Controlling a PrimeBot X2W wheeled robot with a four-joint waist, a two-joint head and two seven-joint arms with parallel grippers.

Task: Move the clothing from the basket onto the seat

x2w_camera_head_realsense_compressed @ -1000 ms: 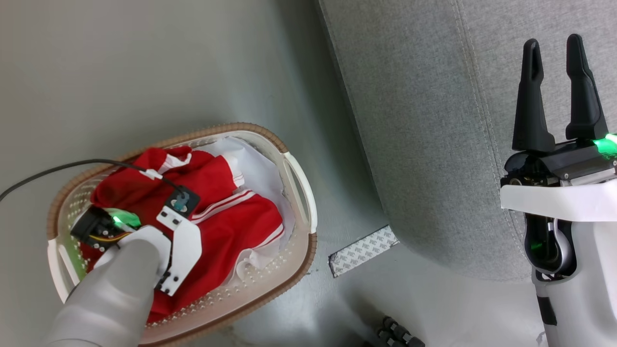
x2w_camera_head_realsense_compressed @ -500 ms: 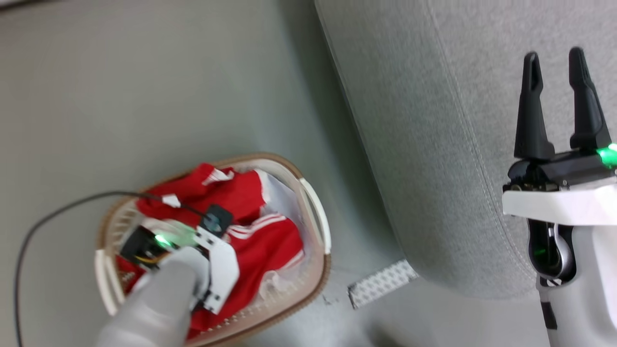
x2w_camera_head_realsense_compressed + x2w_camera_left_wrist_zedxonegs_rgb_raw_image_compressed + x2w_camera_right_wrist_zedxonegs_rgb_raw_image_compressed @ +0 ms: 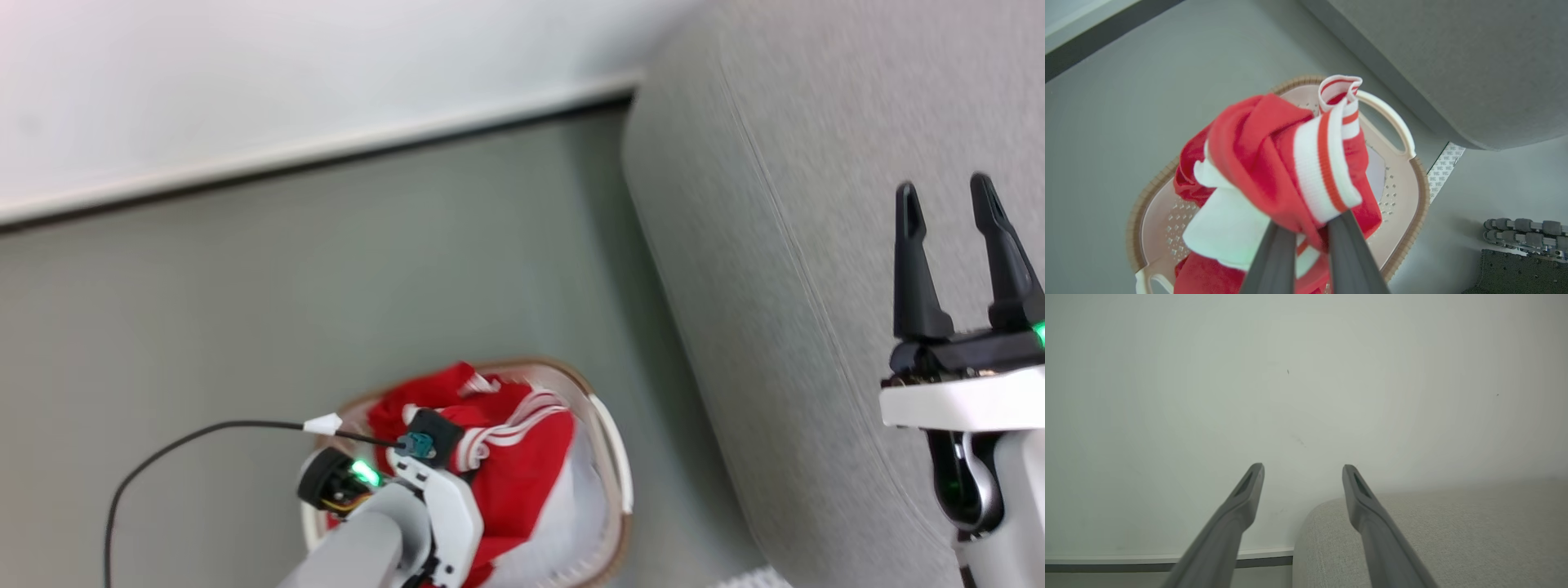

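In the left wrist view my left gripper [image 3: 1308, 228] is shut on the red clothing [image 3: 1274, 163], a bunched wad with white panels and a striped cuff held up above the basket [image 3: 1408, 212]. In the head view that clothing [image 3: 522, 457] bulges over the cream basket [image 3: 608, 441] with its brown rim, at the bottom centre, and my left wrist covers part of it. The grey seat [image 3: 784, 269] fills the right side. My right gripper [image 3: 947, 192] hangs open over the seat, nothing between its fingers [image 3: 1249, 486].
A pale wall [image 3: 286, 73] with a dark skirting line runs along the top of the head view above the grey floor [image 3: 326, 286]. A patterned strip [image 3: 1443, 169] lies on the floor beside the basket. A dark tracked part [image 3: 1523, 228] sits at the lower right.
The camera has tilted up, so basket and seat sit lower and the wall has come into view. My left gripper has lifted the red clothing into a bunch above the basket.
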